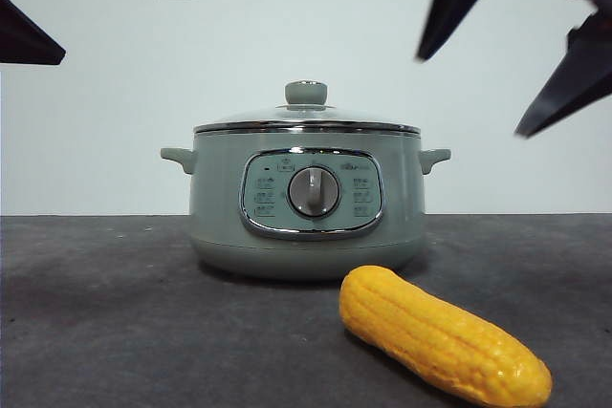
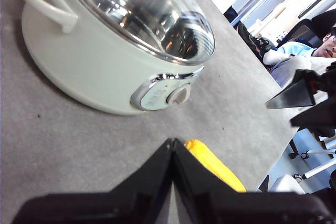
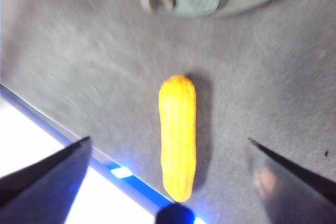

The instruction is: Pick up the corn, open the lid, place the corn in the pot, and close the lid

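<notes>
**Above the corn: step one, pick-up pending**

On the worktop (image 1: 96, 312), corn (image 1: 442, 334) lies in front of the pot (image 1: 306, 207), lid (image 1: 306, 119) on. Right claw (image 3: 168, 182) hangs wide open over it; left claw (image 2: 172, 148) pinched closed, empty. Next: descend, straddle the cob mid-length, close.

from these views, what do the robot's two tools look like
Both are plain black. The left tool has two flat, wedge-shaped jaws tapering to sharp tips, with a matte finish. The right tool has the same pointed black jaws, one face slightly glossy and catching a reflection. In the front view they show only as dark angular blades at the top corners. No cables or markings are visible.
</notes>
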Available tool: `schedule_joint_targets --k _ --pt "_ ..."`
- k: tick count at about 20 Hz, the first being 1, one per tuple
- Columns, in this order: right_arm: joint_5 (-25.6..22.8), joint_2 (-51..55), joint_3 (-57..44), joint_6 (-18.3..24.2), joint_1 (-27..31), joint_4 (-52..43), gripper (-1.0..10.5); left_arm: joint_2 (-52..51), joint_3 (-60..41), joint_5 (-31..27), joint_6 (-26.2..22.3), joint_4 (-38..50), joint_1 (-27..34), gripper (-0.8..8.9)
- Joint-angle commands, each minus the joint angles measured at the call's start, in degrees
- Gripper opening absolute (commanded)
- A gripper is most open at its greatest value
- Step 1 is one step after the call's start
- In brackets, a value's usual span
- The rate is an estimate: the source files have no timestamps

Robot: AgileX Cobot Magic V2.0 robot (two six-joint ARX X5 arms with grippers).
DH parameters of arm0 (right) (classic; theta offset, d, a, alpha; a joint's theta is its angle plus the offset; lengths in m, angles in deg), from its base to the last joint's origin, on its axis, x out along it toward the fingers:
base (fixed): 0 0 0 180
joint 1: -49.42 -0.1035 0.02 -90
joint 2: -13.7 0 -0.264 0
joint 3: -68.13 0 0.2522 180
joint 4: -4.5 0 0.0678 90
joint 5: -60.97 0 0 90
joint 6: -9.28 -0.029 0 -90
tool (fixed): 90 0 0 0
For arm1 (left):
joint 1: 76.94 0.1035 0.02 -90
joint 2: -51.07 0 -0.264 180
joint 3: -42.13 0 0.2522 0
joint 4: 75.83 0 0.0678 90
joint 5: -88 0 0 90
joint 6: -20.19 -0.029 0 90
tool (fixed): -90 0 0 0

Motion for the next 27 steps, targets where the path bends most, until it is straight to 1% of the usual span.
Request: schedule_joint_targets --k 1,7,9,11,16,20,21,23,26,27 --pt "-4.26 -4.31 1.66 -2.03 -4.42 0.92 5.1 0.00 0.00 0.24 -1.33 -1.27 0.09 -0.03" --pt "-9.94 -13.64 3.04 -4.83 -12.22 0.92 5.0 0.04 0.00 0.20 -4.07 -4.81 0.00 -0.03" --pt "-12.31 -16.52 3.04 -4.94 -14.23 0.63 5.0 0.04 0.00 0.20 -4.68 -4.87 0.00 -0.03" --pt "-13.20 -19.43 3.04 -4.96 -15.87 -0.13 5.0 0.04 0.00 0.20 -4.81 -4.87 0.00 -0.03" --pt "-13.68 -25.68 3.04 -6.14 -17.66 -3.58 5.0 0.04 0.00 0.20 -4.85 -4.92 0.00 -0.03" --pt "-16.22 -27.85 3.04 -6.01 -17.70 -3.63 5.0 0.04 0.00 0.15 -5.14 -4.90 0.00 -0.03" --pt "-16.63 -27.98 3.04 -5.84 -17.70 -3.72 4.8 0.04 0.00 -0.02 -5.25 -4.90 0.00 -0.03" --pt "-16.63 -28.30 3.04 -3.69 -17.70 -3.72 3.7 0.04 0.00 -0.17 -5.27 -4.90 0.00 -0.03" --pt "-16.63 -28.87 3.04 -3.19 -17.66 -3.65 3.6 0.04 0.00 -0.17 -5.27 -4.90 0.00 -0.03" --pt "-16.63 -29.09 3.04 -3.21 -17.66 -3.72 2.9 0.04 0.00 -0.17 -5.27 -4.90 0.00 -0.03"
